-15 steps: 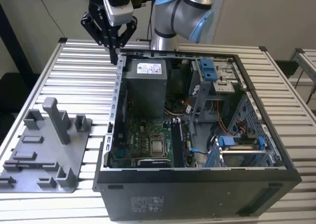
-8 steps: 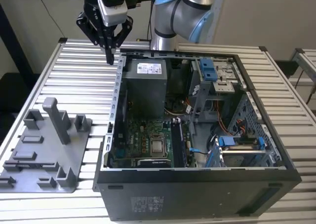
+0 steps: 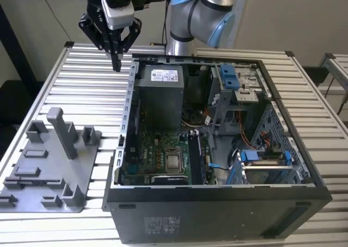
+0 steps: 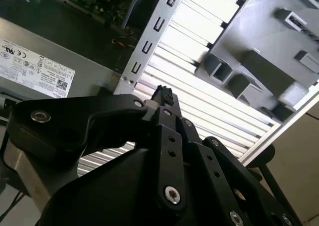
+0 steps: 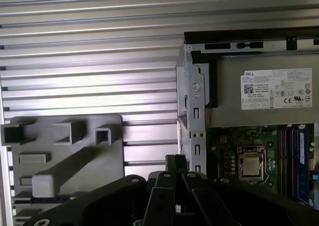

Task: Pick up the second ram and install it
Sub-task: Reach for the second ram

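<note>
Legend. My black two-fingered claw [image 3: 117,62] hung with its fingers drawn together on nothing, above the slatted aluminium worktop [image 3: 81,94]. It was just outside the wall of the open black computer case [image 3: 217,203], at the corner holding the grey power-supply box [image 3: 160,94]. The second ram, a long, thin dark memory stick, still sat in the holders of the grey tray to the left of the case. I judged the installing step not yet begun. The next move would be to go to the tray and grip the stick there.
</note>
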Controlling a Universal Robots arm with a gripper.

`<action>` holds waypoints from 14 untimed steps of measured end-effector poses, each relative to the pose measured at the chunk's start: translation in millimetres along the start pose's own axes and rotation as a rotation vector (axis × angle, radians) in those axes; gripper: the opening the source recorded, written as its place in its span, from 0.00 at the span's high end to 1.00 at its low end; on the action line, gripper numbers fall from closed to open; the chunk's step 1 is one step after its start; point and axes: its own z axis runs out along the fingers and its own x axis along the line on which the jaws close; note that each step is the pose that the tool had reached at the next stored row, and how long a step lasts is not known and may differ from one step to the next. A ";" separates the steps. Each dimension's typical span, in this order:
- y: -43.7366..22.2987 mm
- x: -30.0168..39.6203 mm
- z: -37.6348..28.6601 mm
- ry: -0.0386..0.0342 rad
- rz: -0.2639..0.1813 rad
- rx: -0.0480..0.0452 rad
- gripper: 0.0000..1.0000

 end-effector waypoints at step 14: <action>-2.4 33.9 2.2 0.0064 0.000 0.0003 0.89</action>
